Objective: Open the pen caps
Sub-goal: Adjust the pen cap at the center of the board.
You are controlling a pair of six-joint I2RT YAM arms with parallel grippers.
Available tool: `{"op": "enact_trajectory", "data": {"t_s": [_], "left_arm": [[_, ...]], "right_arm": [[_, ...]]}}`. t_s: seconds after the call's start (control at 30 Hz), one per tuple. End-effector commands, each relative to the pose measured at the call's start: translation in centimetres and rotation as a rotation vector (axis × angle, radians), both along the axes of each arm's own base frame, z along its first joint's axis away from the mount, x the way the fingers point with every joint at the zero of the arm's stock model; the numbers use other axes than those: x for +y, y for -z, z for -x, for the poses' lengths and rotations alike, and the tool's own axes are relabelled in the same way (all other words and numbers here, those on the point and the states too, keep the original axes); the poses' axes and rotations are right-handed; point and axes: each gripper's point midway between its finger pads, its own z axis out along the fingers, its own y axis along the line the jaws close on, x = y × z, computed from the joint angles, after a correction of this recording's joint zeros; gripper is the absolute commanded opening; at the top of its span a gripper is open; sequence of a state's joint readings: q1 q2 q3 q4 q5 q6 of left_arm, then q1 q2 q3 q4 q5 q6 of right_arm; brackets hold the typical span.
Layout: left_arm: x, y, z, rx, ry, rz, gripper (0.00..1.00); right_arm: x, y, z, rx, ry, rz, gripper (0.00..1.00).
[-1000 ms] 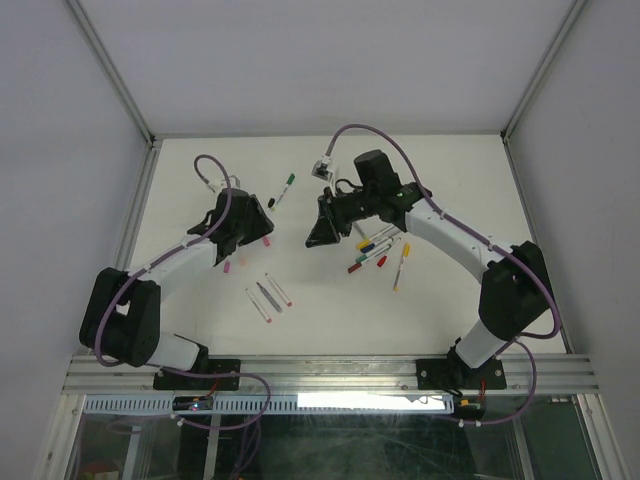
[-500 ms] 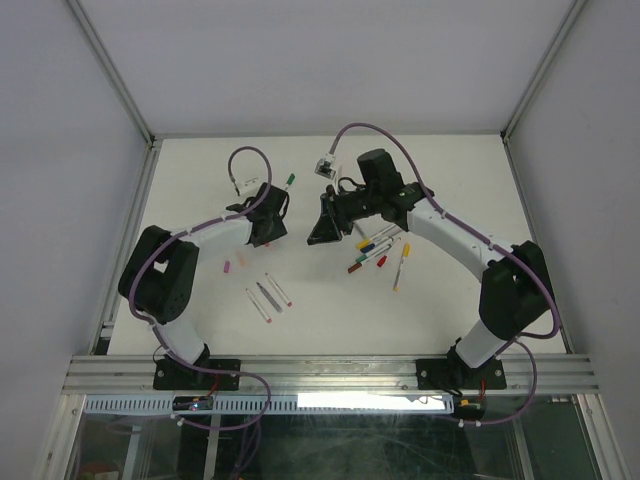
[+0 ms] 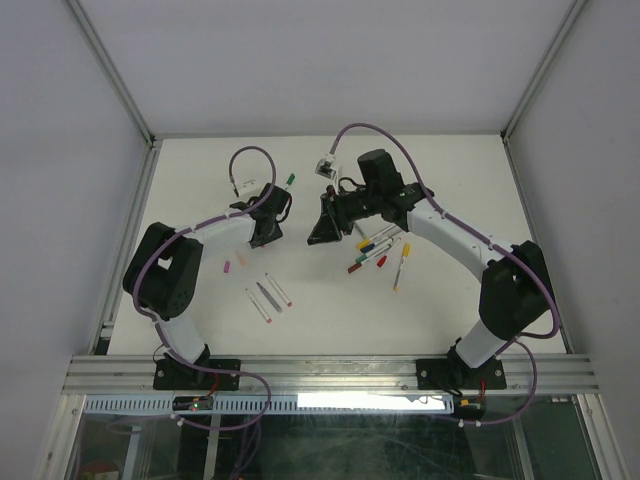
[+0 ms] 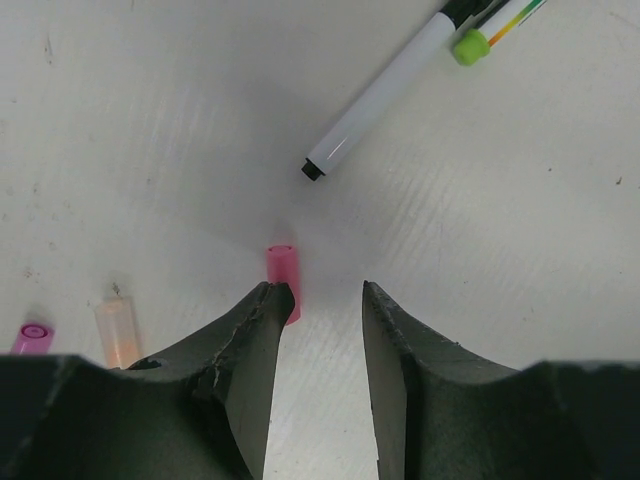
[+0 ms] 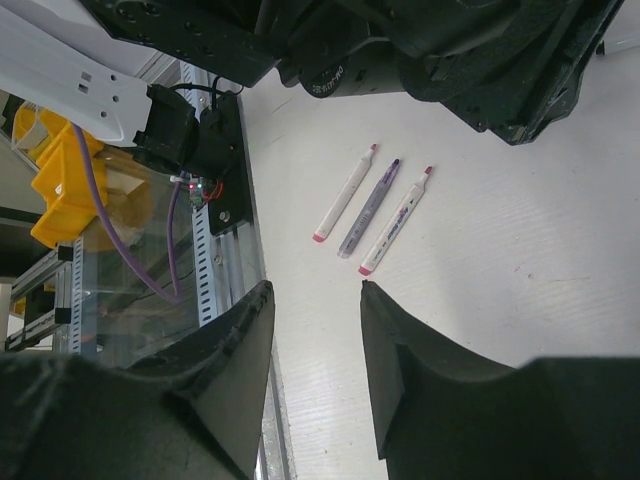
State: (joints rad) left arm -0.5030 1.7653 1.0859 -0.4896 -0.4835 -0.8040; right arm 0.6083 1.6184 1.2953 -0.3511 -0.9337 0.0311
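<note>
My left gripper [image 4: 322, 292] is open and empty, low over the table. A short pink pen cap [image 4: 283, 275] lies on the table just beyond its left fingertip [image 4: 268, 300]. Past it lies a white pen [image 4: 385, 95] with a black tip, next to a green cap [image 4: 468, 45]. A pale orange cap [image 4: 118, 330] and a magenta cap [image 4: 32, 337] lie at the left. My right gripper [image 5: 316, 290] is open and empty above the table. Three uncapped pens [image 5: 370, 205] lie beyond it. In the top view the left gripper [image 3: 265, 228] and right gripper [image 3: 324, 232] face each other.
A cluster of several pens [image 3: 375, 248] lies under the right arm, with one orange-tipped pen [image 3: 402, 266] beside it. Three pens [image 3: 268, 296] lie near the middle front. Two small pink caps [image 3: 234, 263] lie left of them. White walls enclose the table [image 3: 440, 180].
The left arm has turned its gripper and lowered it toward the table, by the pink cap. The right arm has not moved.
</note>
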Motion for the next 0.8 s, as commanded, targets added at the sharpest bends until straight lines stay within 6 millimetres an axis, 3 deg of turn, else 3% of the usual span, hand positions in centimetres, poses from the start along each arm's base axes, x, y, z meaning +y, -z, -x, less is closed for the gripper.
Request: {"op": "enact_trajectory", "data": {"t_s": [0.0,0.23,0.4,0.53,0.77], "left_arm": [[0.1,-1.5,-0.8,-0.044,-0.015,-0.013,0.38],[-0.1,-3.9,-0.8,-0.092,0.008,0.020,0.40],[0.8,-5.6,-0.5,-0.137,-0.002,0.003,0.42],[1.3,-5.1,-0.3,-0.131,-0.011,-0.016,0.42],[1.2,-2.6,-0.4,-0.069,-0.012,-0.038,0.42]], "right_arm": [[0.1,-2.3,0.1,-0.048,-0.017,-0.063,0.43],[0.1,-2.2,0.1,-0.044,-0.018,-0.063,0.43],[0.1,-2.2,0.1,-0.042,-0.019,-0.064,0.43],[0.1,-2.2,0.2,-0.041,-0.020,-0.064,0.43],[0.0,-2.1,0.1,-0.040,-0.019,-0.063,0.43]]}}
